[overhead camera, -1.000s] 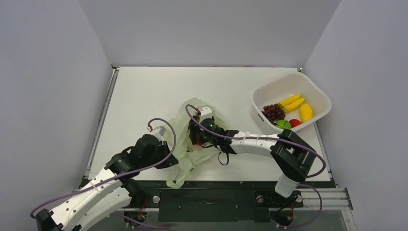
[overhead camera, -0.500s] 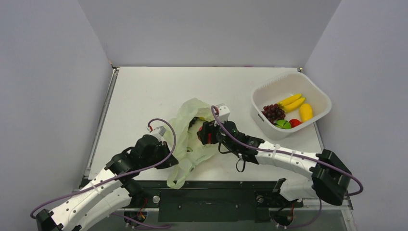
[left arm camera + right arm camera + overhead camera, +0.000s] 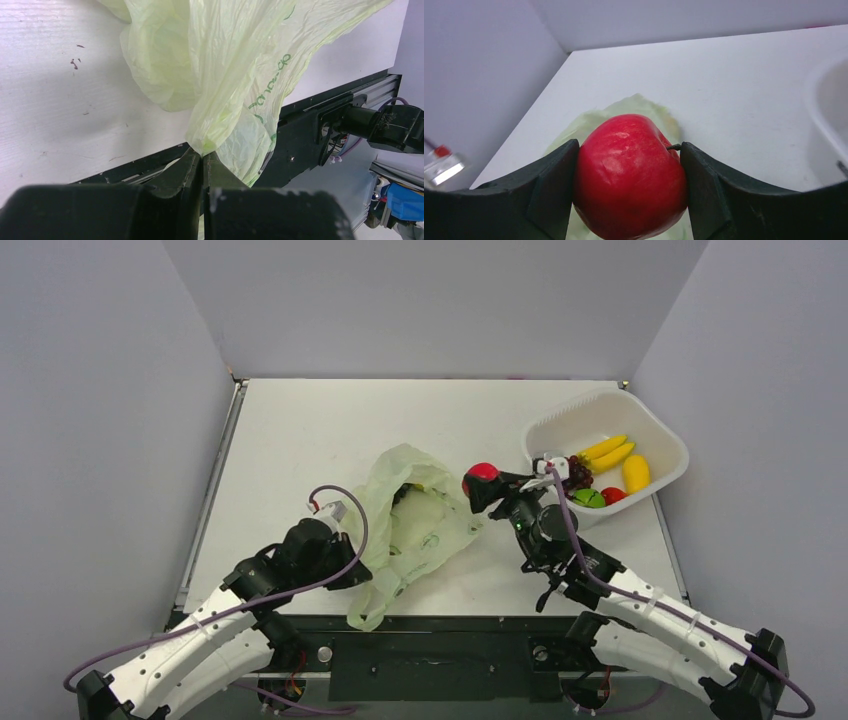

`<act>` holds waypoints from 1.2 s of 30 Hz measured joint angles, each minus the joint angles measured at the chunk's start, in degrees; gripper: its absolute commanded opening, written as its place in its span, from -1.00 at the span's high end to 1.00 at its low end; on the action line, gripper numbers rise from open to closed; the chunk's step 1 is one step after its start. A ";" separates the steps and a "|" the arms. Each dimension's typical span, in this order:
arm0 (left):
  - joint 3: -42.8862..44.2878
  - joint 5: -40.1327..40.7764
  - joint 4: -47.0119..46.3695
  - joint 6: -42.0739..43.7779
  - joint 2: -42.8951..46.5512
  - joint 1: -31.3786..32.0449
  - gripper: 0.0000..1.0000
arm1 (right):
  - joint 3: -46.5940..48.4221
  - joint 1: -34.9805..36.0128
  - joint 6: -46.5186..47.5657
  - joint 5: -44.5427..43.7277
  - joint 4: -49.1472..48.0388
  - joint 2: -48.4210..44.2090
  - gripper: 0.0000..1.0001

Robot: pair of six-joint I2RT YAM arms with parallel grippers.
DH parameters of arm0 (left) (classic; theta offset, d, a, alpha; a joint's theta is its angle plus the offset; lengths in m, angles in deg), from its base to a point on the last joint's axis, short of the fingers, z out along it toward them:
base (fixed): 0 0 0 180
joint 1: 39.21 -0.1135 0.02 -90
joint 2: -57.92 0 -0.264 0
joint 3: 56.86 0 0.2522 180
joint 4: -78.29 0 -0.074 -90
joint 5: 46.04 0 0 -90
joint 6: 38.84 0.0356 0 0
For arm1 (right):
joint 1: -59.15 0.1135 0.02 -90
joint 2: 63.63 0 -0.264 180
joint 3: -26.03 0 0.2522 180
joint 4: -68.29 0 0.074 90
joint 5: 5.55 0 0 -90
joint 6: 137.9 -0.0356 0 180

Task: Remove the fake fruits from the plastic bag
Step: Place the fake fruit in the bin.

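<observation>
Now right tool [image 3: 485, 487], clamping red apple [image 3: 629, 190], has left bag [image 3: 420, 525]; left tool [image 3: 202, 165] pinches bag.

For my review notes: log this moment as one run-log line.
left gripper: shut on plastic bag edge | right gripper: shut on red apple | apple: outside bag, short of white basket

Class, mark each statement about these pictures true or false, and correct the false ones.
1. The right claw grips a red apple. True.
2. The left claw is open and touches nothing. False: it is shut on the plastic bag.
3. Yellow bananas lie in the white basket. True.
4. The red apple lies in the white basket. False: the right claw holds it in the air, between bag and basket.
</observation>
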 measured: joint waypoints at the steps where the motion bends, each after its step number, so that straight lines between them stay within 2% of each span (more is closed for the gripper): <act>1: 0.00 0.00 -0.20 0.00 0.00 0.00 1.00 | 0.07 -1.46 -0.26 -1.03 0.20 -0.31 1.00; 4: -0.07 -0.02 -1.20 -0.09 -0.50 0.00 1.00 | 0.76 -8.33 -1.84 -3.45 2.21 0.26 1.00; 10: -0.09 -0.02 -3.87 -0.63 -3.19 0.00 1.00 | 4.11 -26.82 -7.56 -4.70 8.63 4.50 1.00; 14: -0.24 -0.15 -6.25 -1.31 -4.37 0.02 1.00 | 9.51 -34.84 -10.64 -4.50 13.20 9.99 1.00; 23: -2.60 -0.48 -9.38 -2.23 -3.45 0.04 1.00 | 22.40 -45.44 -12.85 -0.39 22.27 25.09 1.00; 31: -3.78 -0.42 -10.34 -3.02 -0.96 0.04 1.00 | 29.33 -48.02 -12.24 4.59 29.99 35.69 1.00; 35: -3.85 -0.46 -11.28 -3.02 -1.77 0.04 1.00 | 29.75 -47.95 -12.02 4.66 31.93 37.79 0.63; 36: -3.85 -0.46 -11.47 -3.02 -2.05 0.04 1.00 | 29.75 -47.98 -11.98 4.63 32.41 38.16 0.45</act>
